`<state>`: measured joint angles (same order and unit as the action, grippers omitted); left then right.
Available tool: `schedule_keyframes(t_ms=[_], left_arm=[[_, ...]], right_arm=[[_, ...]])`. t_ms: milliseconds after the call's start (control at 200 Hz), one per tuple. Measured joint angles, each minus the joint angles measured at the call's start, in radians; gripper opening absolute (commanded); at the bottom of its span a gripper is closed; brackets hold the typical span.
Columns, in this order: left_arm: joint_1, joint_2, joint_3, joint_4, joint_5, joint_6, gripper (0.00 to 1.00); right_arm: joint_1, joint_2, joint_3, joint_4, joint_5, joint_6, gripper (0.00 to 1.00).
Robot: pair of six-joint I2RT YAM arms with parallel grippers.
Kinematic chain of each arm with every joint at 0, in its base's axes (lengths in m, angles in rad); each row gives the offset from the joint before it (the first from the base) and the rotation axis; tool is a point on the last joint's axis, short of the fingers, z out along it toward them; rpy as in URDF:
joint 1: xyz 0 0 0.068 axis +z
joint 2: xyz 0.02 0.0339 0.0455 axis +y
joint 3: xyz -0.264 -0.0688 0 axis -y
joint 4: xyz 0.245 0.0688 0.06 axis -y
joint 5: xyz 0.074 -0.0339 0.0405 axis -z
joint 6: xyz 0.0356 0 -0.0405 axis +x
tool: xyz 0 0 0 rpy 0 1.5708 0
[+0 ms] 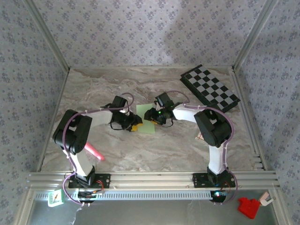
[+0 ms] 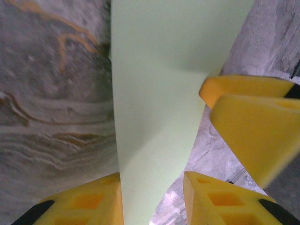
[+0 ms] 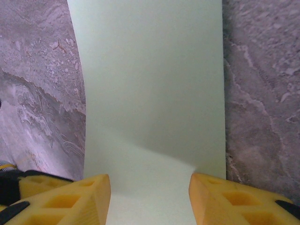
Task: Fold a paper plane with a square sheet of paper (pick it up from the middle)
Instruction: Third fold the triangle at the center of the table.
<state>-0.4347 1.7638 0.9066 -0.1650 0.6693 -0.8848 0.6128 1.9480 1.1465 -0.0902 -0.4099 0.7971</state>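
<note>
The square sheet of paper [image 1: 148,127] is pale green and lies mid-table between the two arms. My left gripper [image 1: 136,125] is at its left edge and my right gripper [image 1: 149,116] at its upper right. In the left wrist view the sheet [image 2: 159,93] rises as a curved band between the yellow fingers [image 2: 84,206] of my open left gripper [image 2: 152,187]; it lies against the left finger and is clear of the right one. In the right wrist view the sheet [image 3: 154,84] spans the gap of my open right gripper [image 3: 150,183], with a soft bend across it.
A black-and-grey chequered board [image 1: 211,87] lies at the back right. A pink marker [image 1: 93,152] lies near the left arm's base. The right arm's yellow fingers [image 2: 253,122] sit close on the right in the left wrist view. Patterned walls close off three sides of the marbled table [image 1: 140,154].
</note>
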Motion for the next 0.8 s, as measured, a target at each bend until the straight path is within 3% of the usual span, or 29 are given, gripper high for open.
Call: schedule_keyframes(t_ms=[800], left_arm=[[0.072,0.105,0.056,0.042,0.062,0.004,0.12]], right_arm=[[-0.004,-0.01,-0.024,0.039,-0.013,-0.004,0.51]])
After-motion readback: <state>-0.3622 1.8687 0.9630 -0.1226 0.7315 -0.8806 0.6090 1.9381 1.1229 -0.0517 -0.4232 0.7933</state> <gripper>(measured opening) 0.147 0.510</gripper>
